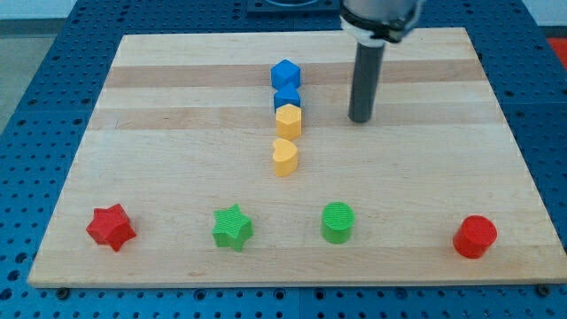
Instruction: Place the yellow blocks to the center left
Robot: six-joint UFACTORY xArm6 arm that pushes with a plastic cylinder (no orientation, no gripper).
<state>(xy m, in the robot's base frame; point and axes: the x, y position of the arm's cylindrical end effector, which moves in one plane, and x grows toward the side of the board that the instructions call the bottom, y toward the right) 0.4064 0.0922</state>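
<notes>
yellow hexagon block [289,120] and yellow heart block [284,157] sit mid-bench under two blue blocks [285,73], so the gripperless tool, my tip [360,119] at their right, should probably push leftward squarely.

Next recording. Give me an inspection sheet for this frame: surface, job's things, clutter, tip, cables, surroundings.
Surface: wooden board, light, striped grain.
Job's things: yellow hexagonal block touching the blue column above it; yellow heart block just below, apart; both near the board's middle, not yet at center left.
Clutter: two blue blocks stacked in a column; red star, green star, green cylinder, red cylinder along the view's bottom.
Tip: my tip right of the yellow hexagonal block, apart.
Cables: nothing seen.
Surroundings: blue perforated table.
</notes>
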